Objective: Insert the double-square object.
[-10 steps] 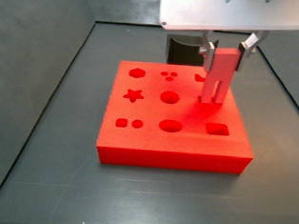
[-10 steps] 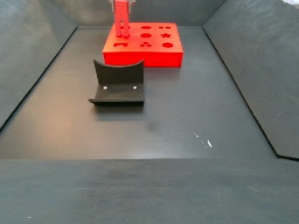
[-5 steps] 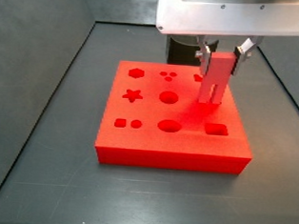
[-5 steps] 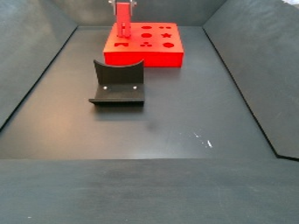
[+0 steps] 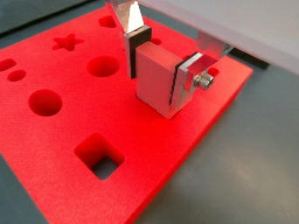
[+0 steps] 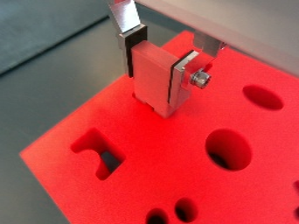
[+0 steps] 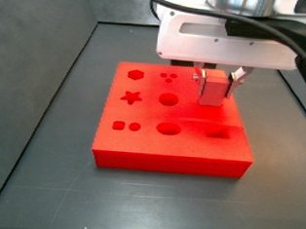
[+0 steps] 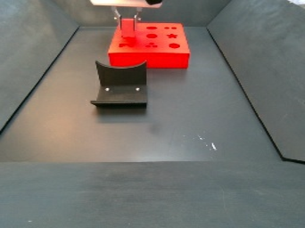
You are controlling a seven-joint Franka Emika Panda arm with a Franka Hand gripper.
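Double-square object held upright in tool over red block.

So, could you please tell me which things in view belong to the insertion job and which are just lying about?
Part of the job:
- the double-square object, a red peg
- the gripper, shut on the peg above the block
- the red block with its shaped holes

Just lying about:
- the dark grey curved stand, on the floor apart from the block
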